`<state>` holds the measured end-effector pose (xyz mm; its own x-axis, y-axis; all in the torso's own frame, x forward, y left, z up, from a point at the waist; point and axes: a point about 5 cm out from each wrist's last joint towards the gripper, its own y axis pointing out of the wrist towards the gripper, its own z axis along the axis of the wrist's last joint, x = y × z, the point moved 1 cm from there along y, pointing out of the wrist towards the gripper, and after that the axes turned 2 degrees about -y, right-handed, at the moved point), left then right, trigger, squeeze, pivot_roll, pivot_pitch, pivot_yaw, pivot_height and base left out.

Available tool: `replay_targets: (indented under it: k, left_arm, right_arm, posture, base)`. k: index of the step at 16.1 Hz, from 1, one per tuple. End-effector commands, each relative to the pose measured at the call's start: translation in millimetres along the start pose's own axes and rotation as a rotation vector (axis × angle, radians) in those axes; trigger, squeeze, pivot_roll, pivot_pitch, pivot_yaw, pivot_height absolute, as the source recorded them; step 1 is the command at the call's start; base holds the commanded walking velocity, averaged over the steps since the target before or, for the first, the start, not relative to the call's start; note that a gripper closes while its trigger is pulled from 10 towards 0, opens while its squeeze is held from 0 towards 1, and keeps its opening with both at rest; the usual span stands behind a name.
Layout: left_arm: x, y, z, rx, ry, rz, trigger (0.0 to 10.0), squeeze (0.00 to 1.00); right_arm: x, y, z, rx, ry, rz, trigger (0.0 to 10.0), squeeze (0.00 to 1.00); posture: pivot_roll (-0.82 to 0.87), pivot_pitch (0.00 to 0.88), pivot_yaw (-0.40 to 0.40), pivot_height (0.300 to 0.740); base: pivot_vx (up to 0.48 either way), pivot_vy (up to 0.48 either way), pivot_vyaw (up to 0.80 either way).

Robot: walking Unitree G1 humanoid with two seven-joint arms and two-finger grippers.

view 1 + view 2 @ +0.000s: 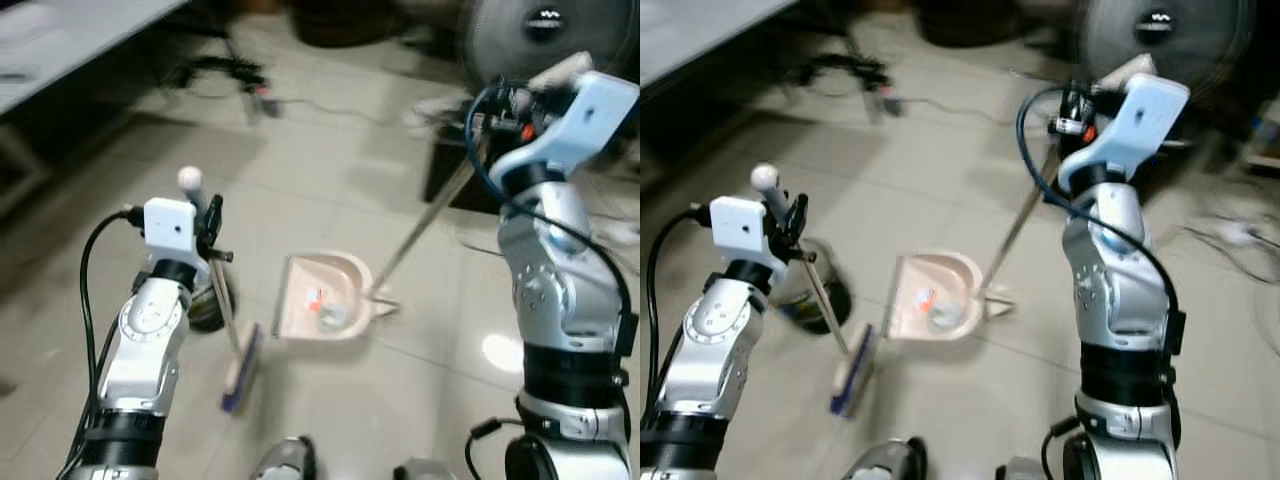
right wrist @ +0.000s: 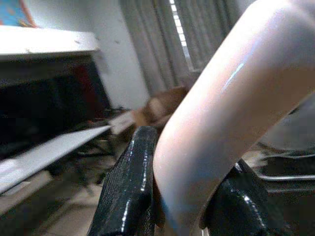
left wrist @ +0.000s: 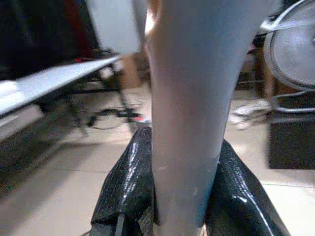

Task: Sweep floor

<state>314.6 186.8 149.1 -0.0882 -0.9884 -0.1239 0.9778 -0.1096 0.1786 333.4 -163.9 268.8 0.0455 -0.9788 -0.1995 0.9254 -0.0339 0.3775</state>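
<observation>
Broom [image 1: 238, 360], flat-headed, thin-handled, pinched by left pincer [image 1: 212, 228]; right pincer [image 2: 182, 196] pinches rounded beige dustpan [image 1: 322, 297] handle.

Head views: even, soft indoor light, moderately bright. Frame partly smeared by motion blur; the fan [image 1: 545, 40] and cables at the far edge are the softest. One round glare spot on the pale floor tiles [image 1: 497, 352] beside my right arm. Weak shadow on the floor under the dustpan [image 1: 322, 297].

Left wrist view: the grey handle [image 3: 189, 113] sits too close to focus, its edges fuzzy; my black fingers [image 3: 127, 189] carry glossy highlights. Background blurred, dark at one side.

Right wrist view: pale handle [image 2: 221, 128] shows a bright streak of glare; daylight comes through the blinds [image 2: 187, 34] behind. Shelf area is dim.
</observation>
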Motion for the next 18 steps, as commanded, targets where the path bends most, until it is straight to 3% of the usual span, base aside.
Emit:
replay_targets:
  k: [1,3,5,14,18]
  left_arm:
    - [-2.0,-0.4,6.7,0.018,0.016,0.017,10.0,0.00]
    - [0.2,-0.8,8.0,0.017,0.021,0.012,10.0,0.00]
    - [1.5,-0.5,8.2,0.007,0.011,0.013,10.0,0.00]
    - [6.5,-1.5,5.9,-0.016,-0.003,0.015,10.0,0.00]
    - [7.2,-3.5,3.6,-0.026,-0.007,0.014,10.0,0.00]
  right_arm:
    - [-6.3,2.5,13.7,0.042,0.024,0.017,10.0,0.00]
    - [-6.0,3.6,15.2,0.040,0.022,0.007,10.0,0.00]
    - [-3.4,4.8,17.7,0.052,-0.027,-0.014,10.0,0.00]
    - [-1.7,7.1,19.3,0.051,-0.037,-0.031,10.0,0.00]
    - [2.8,8.7,22.1,0.057,-0.043,-0.055,10.0,0.00]
  posture:
    - [-0.02,0.077,0.097,0.740]
    - [-0.02,0.078,0.093,0.740]
    - [-0.02,0.079,0.091,0.740]
    - [-0.02,0.080,0.085,0.740]
    - [-0.02,0.081,0.082,0.740]
  base:
    - [0.337,0.000,0.80]
    - [0.388,0.000,0.80]
    - [0.416,0.000,0.00]
    - [0.437,0.000,0.00]
    - [0.446,0.000,0.76]
